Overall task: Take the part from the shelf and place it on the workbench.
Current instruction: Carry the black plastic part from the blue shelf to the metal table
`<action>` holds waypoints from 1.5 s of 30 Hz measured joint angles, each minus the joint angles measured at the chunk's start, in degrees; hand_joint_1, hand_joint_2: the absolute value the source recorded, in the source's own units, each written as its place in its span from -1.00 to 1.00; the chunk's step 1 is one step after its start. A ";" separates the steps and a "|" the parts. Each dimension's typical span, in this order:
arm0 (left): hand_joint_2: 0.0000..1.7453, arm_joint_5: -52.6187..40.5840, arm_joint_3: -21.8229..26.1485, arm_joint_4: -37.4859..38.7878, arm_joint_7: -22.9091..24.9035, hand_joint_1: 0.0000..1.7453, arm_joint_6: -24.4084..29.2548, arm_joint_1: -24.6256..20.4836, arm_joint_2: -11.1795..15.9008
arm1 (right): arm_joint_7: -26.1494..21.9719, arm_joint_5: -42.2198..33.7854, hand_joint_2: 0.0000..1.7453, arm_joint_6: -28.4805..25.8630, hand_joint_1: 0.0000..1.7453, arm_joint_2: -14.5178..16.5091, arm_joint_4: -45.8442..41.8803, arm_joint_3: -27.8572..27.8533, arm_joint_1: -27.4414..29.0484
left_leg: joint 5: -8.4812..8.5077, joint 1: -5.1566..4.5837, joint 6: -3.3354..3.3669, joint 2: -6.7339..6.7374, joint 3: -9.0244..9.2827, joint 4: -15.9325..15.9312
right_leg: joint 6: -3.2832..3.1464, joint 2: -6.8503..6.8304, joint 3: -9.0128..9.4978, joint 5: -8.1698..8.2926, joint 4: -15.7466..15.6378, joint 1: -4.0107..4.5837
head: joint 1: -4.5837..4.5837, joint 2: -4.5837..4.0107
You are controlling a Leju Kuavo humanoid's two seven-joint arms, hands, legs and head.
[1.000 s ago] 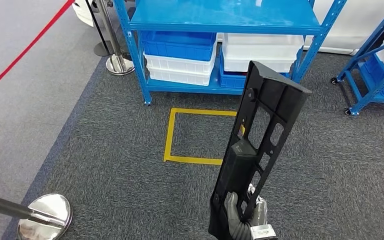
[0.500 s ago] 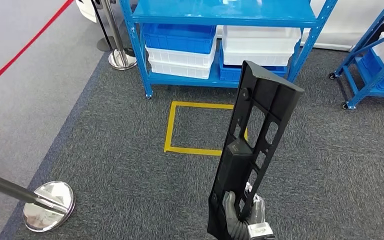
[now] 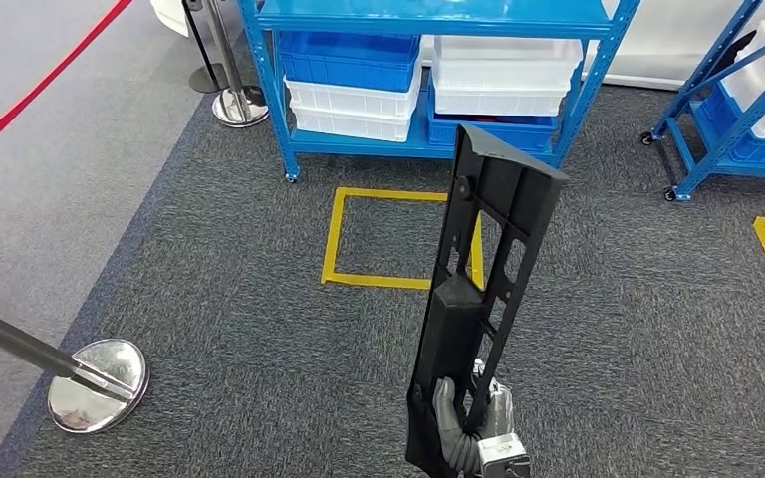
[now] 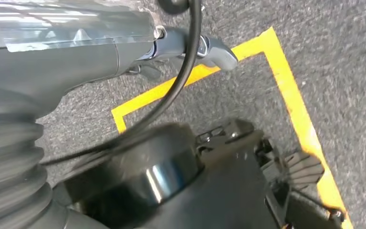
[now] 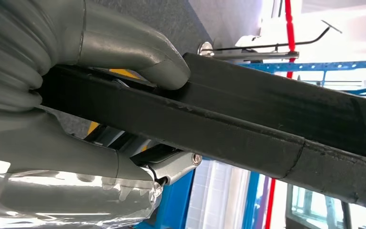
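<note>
The part (image 3: 483, 289) is a long black plastic panel with rectangular cut-outs. In the head view it stands almost upright in front of me, its top leaning slightly right. My right hand (image 3: 473, 423) grips its lower end, fingers hooked through a cut-out. In the right wrist view the thick grey thumb (image 5: 138, 52) presses on the part's black edge (image 5: 248, 124). My left hand (image 4: 124, 47) hangs above the carpet with nothing in it, its fingers stretched out over a yellow floor line.
The blue shelf (image 3: 428, 15) stands ahead with blue bins (image 3: 354, 60) and white bins (image 3: 503, 75) on its lowest level. A yellow taped square (image 3: 334, 239) marks the grey carpet. A chrome stanchion base (image 3: 95, 383) sits front left, and another blue rack (image 3: 717, 110) stands at right.
The whole picture has shifted: the shelf and floor markings slid up and left as the camera moved back. The part stays gripped in my right hand, drifting slightly left.
</note>
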 joint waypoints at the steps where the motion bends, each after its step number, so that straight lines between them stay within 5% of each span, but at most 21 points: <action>1: 1.00 -0.01 -0.03 0.01 0.00 -1.00 0.00 0.21 -0.04 | -0.02 -0.01 1.00 0.04 1.00 0.00 0.17 0.06 -0.10 | 0.35 -0.03 0.07 0.02 0.07 -0.81 | 0.34 -0.03 -0.08 0.70 -0.34 -0.08 | -0.02 -0.01; 3: 1.00 -0.02 -0.08 0.04 -0.01 -1.00 -0.01 0.40 -0.14 | -0.07 -0.03 1.00 0.09 1.00 -0.04 0.54 0.16 -0.22 | 1.95 0.18 0.65 0.31 -0.97 -1.25 | 1.01 0.11 -0.59 -0.06 -0.18 -0.20 | 0.04 -0.01; 5: 1.00 -0.06 -0.13 0.07 -0.07 -1.00 0.02 0.45 -0.18 | -0.12 -0.18 1.00 0.05 1.00 -0.11 0.97 0.19 -0.30 | 3.52 0.45 1.28 0.64 -2.58 -1.44 | 1.53 0.29 -1.80 -5.15 3.55 -0.40 | 0.26 -0.01; 7: 1.00 -0.09 -0.15 0.07 -0.22 -1.00 0.06 0.45 -0.16 | -0.21 -0.37 1.00 -0.03 1.00 -0.17 1.52 0.20 -0.33 | 4.66 0.42 1.56 0.70 -4.53 -1.11 | 1.98 0.30 -3.19 -10.06 10.81 -0.68 | 0.41 -0.01; 8: 1.00 -0.05 -0.15 0.07 -0.30 -1.00 0.07 0.42 -0.16 | -0.27 -0.43 1.00 -0.08 1.00 -0.19 1.82 0.20 -0.32 | 5.22 0.41 1.52 0.74 -5.51 -0.87 | 2.20 0.30 -3.54 -10.17 14.09 -0.81 | 0.44 -0.01; 10: 1.00 0.15 -0.14 0.07 -0.36 -1.00 0.06 0.33 -0.16 | -0.44 -0.61 1.00 -0.21 1.00 -0.24 2.34 0.20 -0.30 | 6.25 0.43 1.27 0.79 -7.43 -0.27 | 2.49 0.28 -2.43 -6.36 16.38 -1.06 | 0.48 -0.01; 12: 1.00 0.34 -0.13 0.07 -0.37 -1.00 0.04 0.20 -0.16 | -0.58 -0.87 1.00 -0.35 1.00 -0.26 2.79 0.20 -0.30 | 6.97 0.40 0.83 0.76 -9.09 0.65 | 2.42 0.24 2.74 -4.02 10.85 -1.24 | 0.49 0.00; 15: 1.00 0.21 -0.12 0.07 -0.31 -1.00 0.01 -0.01 -0.14 | -0.75 -0.97 1.00 -0.41 1.00 -0.25 3.21 0.27 -0.36 | 7.65 0.12 -0.05 0.63 -10.46 2.10 | 1.68 0.23 10.58 -7.73 -0.62 -1.03 | 0.46 0.00; 18: 1.00 -0.26 -0.11 0.07 0.02 -1.00 0.00 -0.18 -0.03 | -0.99 -0.97 1.00 -0.43 1.00 -0.24 3.67 0.38 -0.39 | 7.49 0.20 -1.15 0.54 -11.41 3.07 | 0.47 0.11 10.48 -8.04 -2.23 -1.13 | 0.29 -0.01; 20: 1.00 -0.61 -0.11 0.07 0.29 -1.00 0.01 -0.30 0.05 | -1.22 -0.97 1.00 -0.57 1.00 -0.20 4.08 0.42 -0.44 | 3.91 0.38 -1.69 0.34 -12.71 7.01 | -0.43 -0.15 9.88 -7.24 -2.38 -1.27 | 0.02 -0.01; 23: 1.00 -1.09 -0.12 0.06 0.46 -1.00 0.04 -0.58 0.20 | -1.72 -0.90 1.00 -1.26 1.00 -0.17 4.60 0.44 -0.52 | -1.71 0.47 -2.26 0.18 -14.92 16.88 | -0.79 -0.32 8.61 -6.37 -2.02 -1.00 | -0.25 -0.01; 25: 1.00 -1.53 -0.15 0.06 0.70 -1.00 0.07 -0.59 0.23 | -1.90 -0.87 1.00 -1.70 1.00 -0.17 4.82 0.44 -0.53 | -0.75 0.52 -2.28 0.18 -12.96 16.60 | -0.67 -0.29 7.73 -6.05 -1.47 -0.90 | -0.26 -0.01; 27: 1.00 -1.87 -0.25 0.07 1.09 -1.00 0.12 -0.31 0.23 | -2.00 -0.86 1.00 -2.10 1.00 -0.16 4.90 0.44 -0.52 | 1.90 0.60 -1.93 -0.35 -8.01 9.35 | -0.44 0.08 7.06 -5.90 -0.88 -0.89 | -0.25 -0.02; 29: 1.00 -2.13 -0.33 0.07 1.46 -1.00 0.13 0.20 0.21 | -2.23 -0.79 1.00 -2.91 1.00 -0.15 4.76 0.39 -0.48 | 2.82 0.60 -1.42 -1.45 -4.68 3.47 | 0.14 0.59 6.39 -5.57 -0.46 -0.86 | -0.28 -0.01; 32: 1.00 -2.53 -0.34 0.07 1.97 -1.00 0.04 0.70 0.20 | -2.55 -0.76 1.00 -4.28 1.00 -0.16 3.93 0.01 0.00 | 2.79 0.50 -0.62 -1.32 -4.44 1.71 | 1.32 1.28 5.55 -4.85 -0.33 -0.81 | -0.35 0.00; 34: 1.00 -2.63 -0.34 0.07 2.27 -1.00 0.03 0.70 0.16 | -2.62 -1.17 1.00 -4.66 1.00 -0.18 3.16 -0.50 0.63 | 3.30 0.76 0.25 -0.50 -4.64 1.08 | 1.86 1.27 4.64 -5.96 1.15 -0.78 | -0.11 -0.01; 37: 1.00 -2.76 -0.34 0.07 2.91 -1.00 0.04 0.71 0.15 | -3.03 -2.24 1.00 -4.68 1.00 -0.20 2.43 -1.34 1.81 | 3.86 0.77 1.09 0.83 -5.26 0.84 | 2.37 0.92 0.13 -11.34 10.78 -0.89 | 0.42 0.00; 39: 1.00 -2.86 -0.34 0.07 3.48 -1.00 0.04 0.66 0.17 | -3.46 -2.89 1.00 -4.70 1.00 -0.20 2.13 -1.96 2.80 | 4.00 0.62 1.24 1.78 -5.57 0.91 | 2.57 0.77 -1.86 -12.52 15.54 -0.91 | 0.45 0.00; 40: 1.00 -2.89 -0.34 0.07 3.68 -1.00 0.05 0.62 0.19 | -3.60 -3.06 1.00 -4.72 1.00 -0.20 1.98 -2.24 3.24 | 4.01 0.58 1.23 2.28 -5.59 0.96 | 2.58 0.57 -1.30 -11.48 14.83 -0.91 | 0.45 0.00; 43: 1.00 -2.91 -0.34 0.06 3.94 -1.00 0.17 0.60 0.21 | -3.81 -3.15 1.00 -4.77 1.00 -0.15 1.46 -2.79 3.85 | 3.69 0.31 0.75 3.65 -5.39 1.37 | 2.22 -2.04 4.66 -6.39 3.82 -0.65 | 0.53 -0.01; 45: 1.00 -2.89 -0.34 0.04 3.95 -1.00 0.45 0.64 0.28 | -4.05 -3.07 1.00 -4.84 1.00 0.01 1.08 -3.08 4.05 | 3.43 -0.05 0.18 4.52 -5.48 1.71 | 1.55 -3.34 6.41 -5.52 -0.20 -0.35 | 0.50 -0.01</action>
